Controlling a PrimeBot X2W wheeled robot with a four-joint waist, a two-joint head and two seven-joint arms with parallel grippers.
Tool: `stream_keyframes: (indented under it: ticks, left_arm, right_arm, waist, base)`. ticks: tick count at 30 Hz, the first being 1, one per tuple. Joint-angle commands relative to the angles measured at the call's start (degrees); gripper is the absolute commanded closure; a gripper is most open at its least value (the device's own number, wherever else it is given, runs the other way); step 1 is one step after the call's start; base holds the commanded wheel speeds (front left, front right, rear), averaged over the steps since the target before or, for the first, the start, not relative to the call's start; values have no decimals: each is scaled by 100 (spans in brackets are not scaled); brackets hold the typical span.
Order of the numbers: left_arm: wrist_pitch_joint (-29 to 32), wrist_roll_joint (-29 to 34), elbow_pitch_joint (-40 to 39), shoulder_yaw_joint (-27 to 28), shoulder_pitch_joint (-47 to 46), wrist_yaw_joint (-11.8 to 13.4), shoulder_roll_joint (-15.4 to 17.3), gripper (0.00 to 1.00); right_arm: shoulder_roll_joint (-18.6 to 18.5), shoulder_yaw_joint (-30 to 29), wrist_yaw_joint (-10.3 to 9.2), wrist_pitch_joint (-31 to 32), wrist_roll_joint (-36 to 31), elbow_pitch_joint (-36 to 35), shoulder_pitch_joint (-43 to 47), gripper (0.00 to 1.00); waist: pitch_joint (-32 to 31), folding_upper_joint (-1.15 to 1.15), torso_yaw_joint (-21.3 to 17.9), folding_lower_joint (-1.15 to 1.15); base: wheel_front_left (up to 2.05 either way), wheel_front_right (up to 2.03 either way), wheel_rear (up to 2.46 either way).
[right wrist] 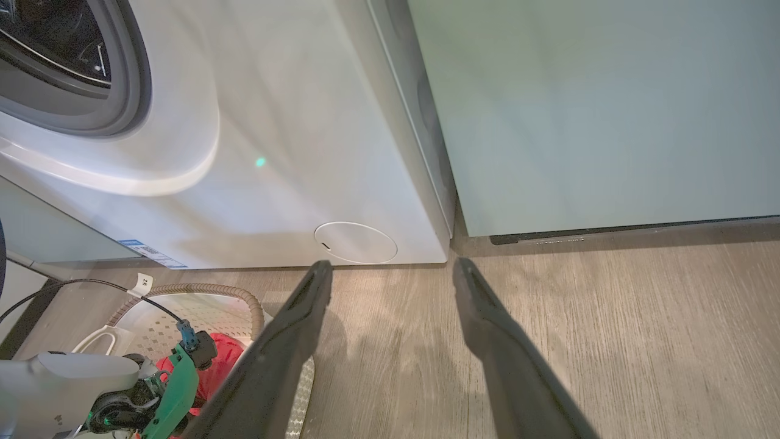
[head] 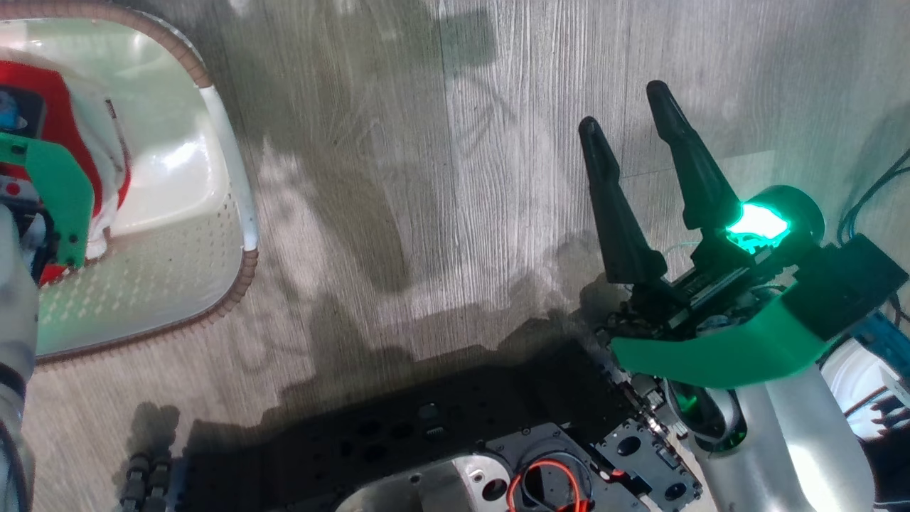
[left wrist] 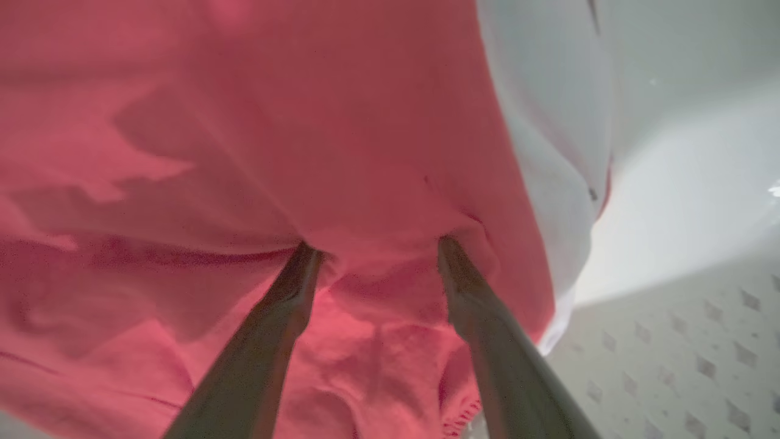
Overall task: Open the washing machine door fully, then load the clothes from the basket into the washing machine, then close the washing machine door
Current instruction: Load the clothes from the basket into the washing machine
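The red and white clothes [head: 71, 121] lie in the cream basket [head: 234, 178] at the left of the head view. My left gripper [left wrist: 378, 247] is open, both fingertips pressed into the red clothes [left wrist: 304, 122], nothing pinched between them. Over bare floor my right gripper [head: 624, 107] hangs open and empty. In the right wrist view the right gripper [right wrist: 393, 263] points at the foot of the white washing machine [right wrist: 274, 122], whose drum opening [right wrist: 55, 49] stands uncovered. The washing machine door is out of view.
A pale teal cabinet [right wrist: 579, 110] stands right of the machine, and the machine has a small round hatch [right wrist: 355, 242] low at the front. The basket [right wrist: 244, 299] sits on the wood floor before the machine, my left arm [right wrist: 152, 390] reaching into it. My dark base [head: 426, 441] is at the bottom.
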Motion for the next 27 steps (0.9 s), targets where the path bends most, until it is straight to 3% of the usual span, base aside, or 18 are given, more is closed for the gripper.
stream_keyframes:
  ticks: [1, 4, 9, 17, 27]
  left_arm:
    - [-17, -145, -8, 158, 172, -111, 141, 0]
    - [-194, -282, -8, 189, 142, -283, 81, 0]
    - [-498, -389, -8, 177, 135, -357, 47, 0]
    - [-603, -359, -8, 70, 77, -41, 13, 0]
    - [-378, -406, -8, -26, 6, -25, -47, 0]
  right_arm:
    - [-7, 140, 0, -36, -61, -172, 377, 0]
    - [-7, 140, 0, -36, -71, -175, 378, 0]
    - [-7, 140, 0, -36, -97, -174, 385, 0]
    - [-7, 106, 0, -36, -123, -198, 440, 0]
    - [-7, 105, 0, -36, -125, -221, 454, 0]
  waist:
    - [10, 0, 6, 0]
    - [22, 0, 23, 0]
    - [25, 0, 38, 0]
    - [18, 0, 73, 0]
    - [36, 0, 85, 0]
  base:
    - [0, 0, 0]
    - [0, 0, 0]
    - [0, 0, 0]
    - [0, 0, 0]
    - [0, 0, 0]
